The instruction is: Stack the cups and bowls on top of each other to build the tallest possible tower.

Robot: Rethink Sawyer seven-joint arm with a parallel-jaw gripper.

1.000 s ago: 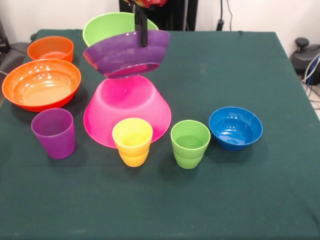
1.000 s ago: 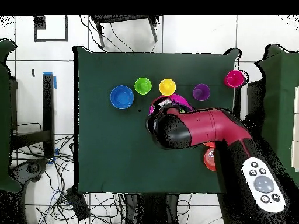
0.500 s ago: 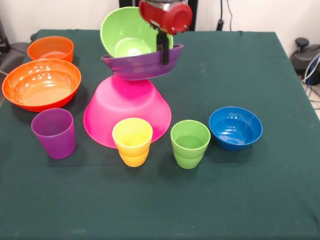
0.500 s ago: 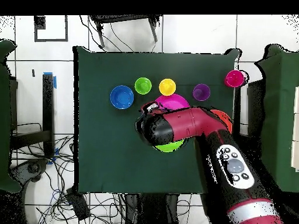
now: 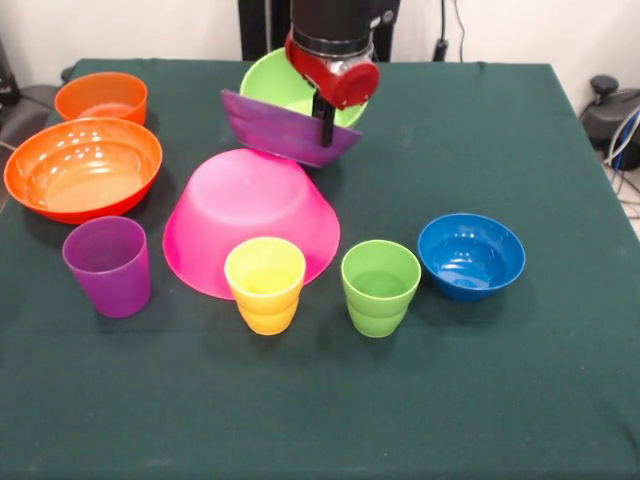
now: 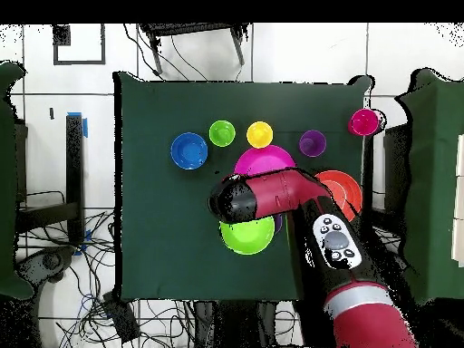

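Our pincer (image 5: 326,125) pinches the tilted glossy purple plastic bowl (image 5: 285,130) by its rim; the lime green plastic bowl (image 5: 280,80) nested above could slide off behind.

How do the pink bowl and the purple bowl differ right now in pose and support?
The pink bowl lies upside down, rim flat on the table; the purple bowl is tilted steeply at the gripper, above the pink bowl's far side. The pink bowl is clearly bigger and carries nothing; the purple bowl has the lime green bowl just behind it. Both are glossy round plastic.
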